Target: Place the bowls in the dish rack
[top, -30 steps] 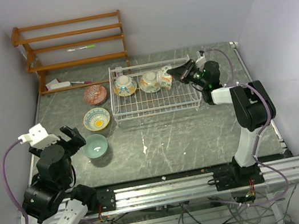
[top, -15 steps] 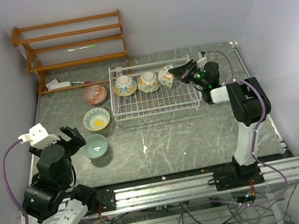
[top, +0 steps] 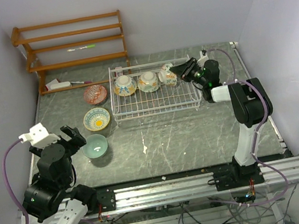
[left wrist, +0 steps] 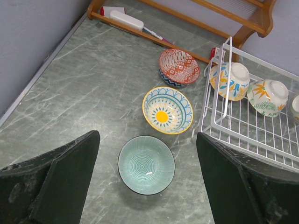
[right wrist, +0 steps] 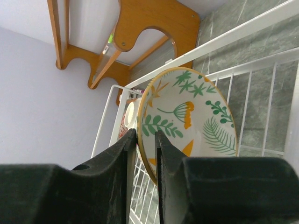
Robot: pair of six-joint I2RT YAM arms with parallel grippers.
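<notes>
Right wrist view: the right fingers [right wrist: 112,182] stand close together astride the rim of the leaf-painted bowl [right wrist: 187,121], one on each side of it (whether they pinch it or sit just free of it I cannot tell). That bowl stands on edge inside the dish rack [right wrist: 243,31], whose white rim wire runs just beyond it, with the wooden shelf [right wrist: 154,18] farther off. The left fingers [left wrist: 60,182] are spread wide with nothing between them, above the bench [left wrist: 70,93]. Straight ahead of them the teal bowl [left wrist: 146,164] sits upright on the bench, just beyond it the yellow-blue bowl [left wrist: 167,110], then the red-patterned bowl [left wrist: 179,66], all outside the rack. To their right, a blue-orange bowl [left wrist: 229,80] and an orange-flowered bowl [left wrist: 267,96] sit upside down in the rack.
</notes>
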